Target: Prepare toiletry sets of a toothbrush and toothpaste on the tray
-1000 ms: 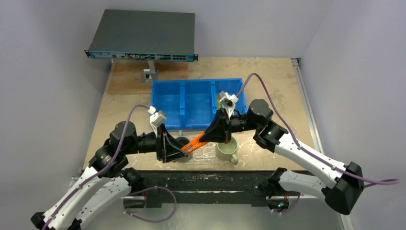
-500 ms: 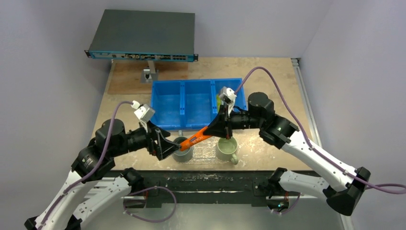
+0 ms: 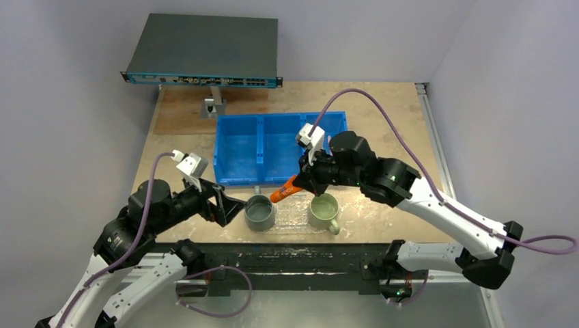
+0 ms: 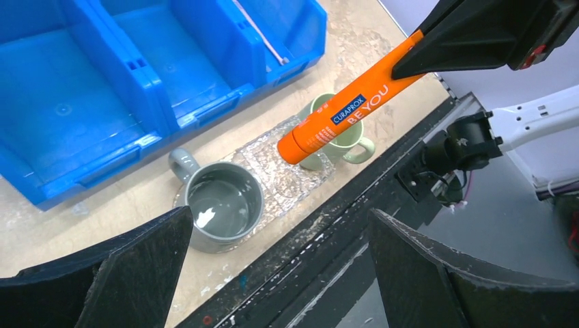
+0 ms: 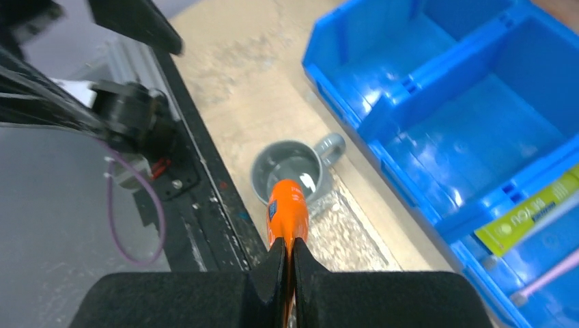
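The orange tube point(image 3: 283, 190) is now hanging in the right jaws alone. They are pinching shut on its flat tail end, while its capped end is pointing down toward the near-left corner of the desk. It is hovering over the clear tray point(image 4: 273, 160), which is lying along the desk's near edge between the grey mug point(image 3: 260, 213) and the pale-green mug point(image 3: 323, 212). A second ago the left jaws were closed on the tube's capped end. They have since spread fully apart and are drawing back to the left and a little toward the far side, carrying nothing. The hand-over is therefore looking finished: one arm is bearing the tube, which is not yet touching the tray, and lowering it there is probably the step in hand. The rest of the sets are waiting in the blue bin point(image 3: 259, 147) at the middle of the desk. The green tube point(image 5: 529, 212) and a pinkish toothbrush point(image 5: 546, 277) are lying in the compartment nearest the desk's right edge.
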`<state>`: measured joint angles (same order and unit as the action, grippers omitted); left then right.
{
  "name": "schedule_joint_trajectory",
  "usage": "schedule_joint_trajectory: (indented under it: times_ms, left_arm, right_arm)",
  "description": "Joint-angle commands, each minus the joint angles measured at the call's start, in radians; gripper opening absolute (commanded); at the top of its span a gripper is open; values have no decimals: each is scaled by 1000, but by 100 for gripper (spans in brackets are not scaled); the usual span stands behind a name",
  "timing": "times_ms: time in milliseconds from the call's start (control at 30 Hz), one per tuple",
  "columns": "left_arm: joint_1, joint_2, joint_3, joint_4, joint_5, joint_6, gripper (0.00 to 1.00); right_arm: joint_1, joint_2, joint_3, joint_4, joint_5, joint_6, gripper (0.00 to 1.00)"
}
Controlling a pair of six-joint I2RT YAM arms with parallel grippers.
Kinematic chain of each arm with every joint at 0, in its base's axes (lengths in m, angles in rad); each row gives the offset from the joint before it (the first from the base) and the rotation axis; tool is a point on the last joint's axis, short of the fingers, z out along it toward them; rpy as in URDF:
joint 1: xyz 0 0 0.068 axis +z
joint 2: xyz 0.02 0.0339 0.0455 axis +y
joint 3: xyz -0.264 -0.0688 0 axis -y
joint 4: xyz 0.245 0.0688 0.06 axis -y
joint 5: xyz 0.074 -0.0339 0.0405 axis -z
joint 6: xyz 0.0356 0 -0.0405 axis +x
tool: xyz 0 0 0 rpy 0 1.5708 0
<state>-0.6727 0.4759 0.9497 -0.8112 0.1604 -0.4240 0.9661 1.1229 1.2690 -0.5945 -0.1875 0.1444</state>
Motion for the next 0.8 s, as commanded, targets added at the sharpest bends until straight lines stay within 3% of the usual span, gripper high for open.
schedule_joint_trajectory:
  times_ms: [0,333,767]
  left_arm:
    - [1,-36,-31,3,-76,29,100]
    - [2,-79,-35,-29,-117,36,100]
    - [2,-100,-38,-34,-108,38,100]
  right_arm:
    - [29,47,73,-97,160,-1,0]
    - [131,191,176,-207,314,31,0]
    - [159,265,225,-241,369,53,0]
